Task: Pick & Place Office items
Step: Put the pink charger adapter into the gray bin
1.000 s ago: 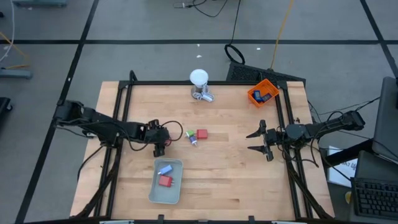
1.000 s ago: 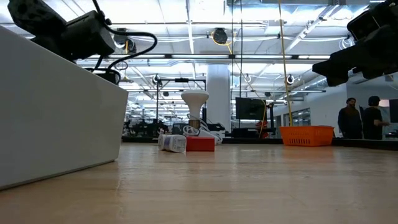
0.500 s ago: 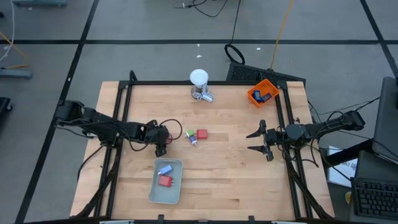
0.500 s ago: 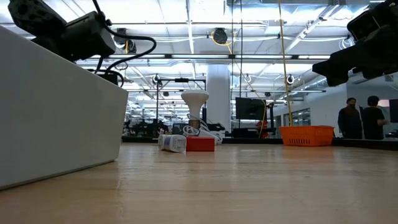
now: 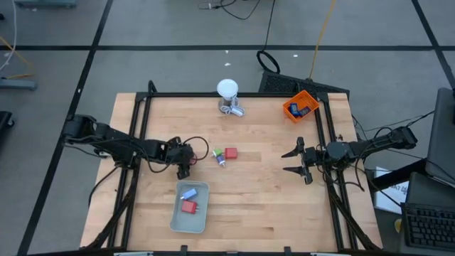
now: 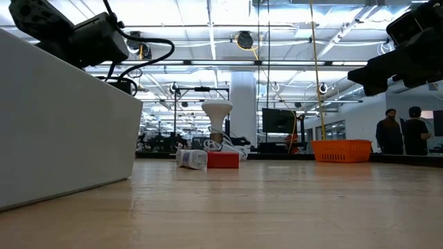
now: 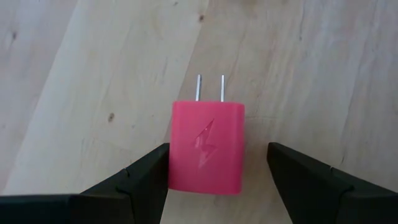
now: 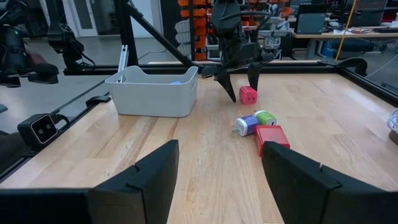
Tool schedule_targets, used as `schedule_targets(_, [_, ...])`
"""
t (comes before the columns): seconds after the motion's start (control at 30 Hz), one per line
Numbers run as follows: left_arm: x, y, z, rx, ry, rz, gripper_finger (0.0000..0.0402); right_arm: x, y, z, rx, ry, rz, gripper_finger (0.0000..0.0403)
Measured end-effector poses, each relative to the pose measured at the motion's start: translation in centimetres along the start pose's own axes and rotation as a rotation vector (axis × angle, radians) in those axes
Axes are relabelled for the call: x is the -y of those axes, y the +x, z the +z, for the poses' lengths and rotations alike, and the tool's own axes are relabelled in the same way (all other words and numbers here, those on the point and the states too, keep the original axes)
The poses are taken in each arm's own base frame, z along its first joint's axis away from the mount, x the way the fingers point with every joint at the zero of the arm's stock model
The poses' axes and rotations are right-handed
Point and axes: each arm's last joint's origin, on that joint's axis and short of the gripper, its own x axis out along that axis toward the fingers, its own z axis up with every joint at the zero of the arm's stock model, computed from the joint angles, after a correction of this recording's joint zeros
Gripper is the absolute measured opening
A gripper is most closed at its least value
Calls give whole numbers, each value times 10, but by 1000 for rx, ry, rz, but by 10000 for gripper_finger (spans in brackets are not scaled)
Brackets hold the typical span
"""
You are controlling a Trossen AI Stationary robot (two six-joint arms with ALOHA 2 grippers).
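Nothing has shifted in the last second: the left gripper still hangs spread around the pink plastic plug-in charger (prongs pointing away from it), not yet pinching, while the right gripper waits spread too.

left arm: reaches in from the desk's left edge, low | left gripper: fingers spread apart, tips pointing down | right arm: extended from the right edge, raised | right gripper: fingers wide apart, aimed toward the left arm
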Motion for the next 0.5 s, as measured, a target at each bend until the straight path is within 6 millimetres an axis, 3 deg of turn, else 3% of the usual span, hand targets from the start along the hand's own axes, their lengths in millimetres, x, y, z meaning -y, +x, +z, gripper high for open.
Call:
schedule_targets(0.37, [0,0,1,14,-19,-5,268,0,0,0,0,0,0,220])
schedule_targets(0.5, [0,0,1,15,-20,-5,248,0,0,0,0,0,0,220])
